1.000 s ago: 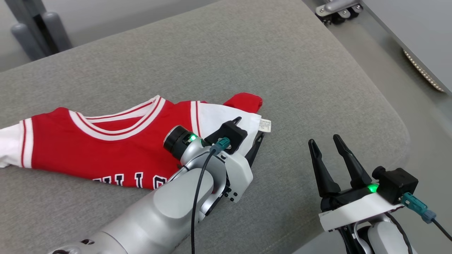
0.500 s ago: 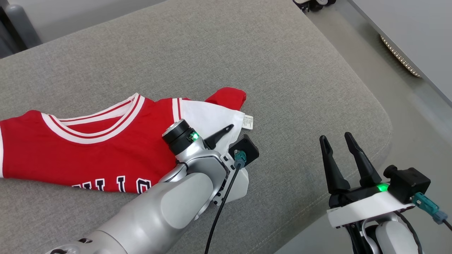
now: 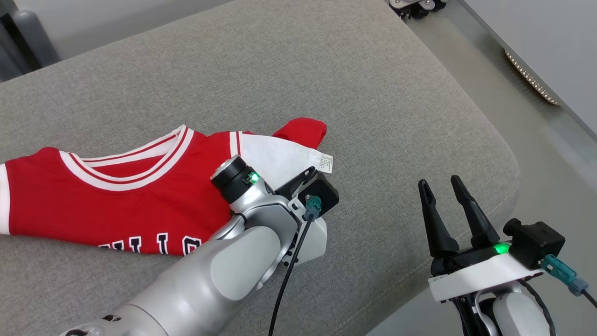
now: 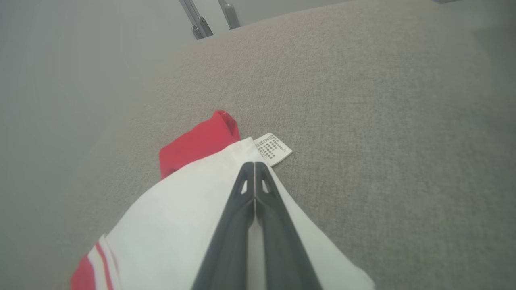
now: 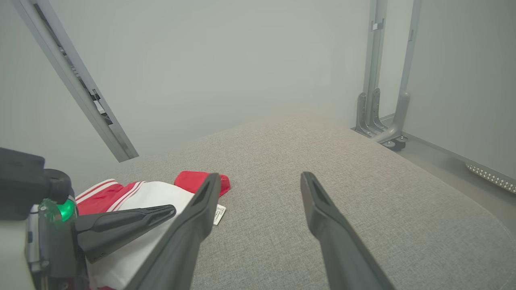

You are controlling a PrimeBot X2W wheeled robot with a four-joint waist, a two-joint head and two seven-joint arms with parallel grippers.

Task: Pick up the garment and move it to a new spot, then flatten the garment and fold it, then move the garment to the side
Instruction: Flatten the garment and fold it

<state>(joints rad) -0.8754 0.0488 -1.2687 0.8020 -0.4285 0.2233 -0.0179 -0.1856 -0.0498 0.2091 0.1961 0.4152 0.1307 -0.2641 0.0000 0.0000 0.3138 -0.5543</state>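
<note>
One white sleeve (image 4: 181,217) of the garment (image 3: 116,205) just under the left hand (image 4: 254,164).

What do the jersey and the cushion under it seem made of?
The jersey looks like soft knit cloth, matte red with white trim, lying limp and folded. The cushion looks like grey woven upholstery, matte, weave visible, edge rounded and padded.

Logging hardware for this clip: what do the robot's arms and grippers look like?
The left gripper and right gripper each have two long, tapered black fingers on a white mount. Each wrist carries a black camera block with a teal plug, a black cable and a green light. The left forearm is smooth silver-grey with a round black cap.
</note>
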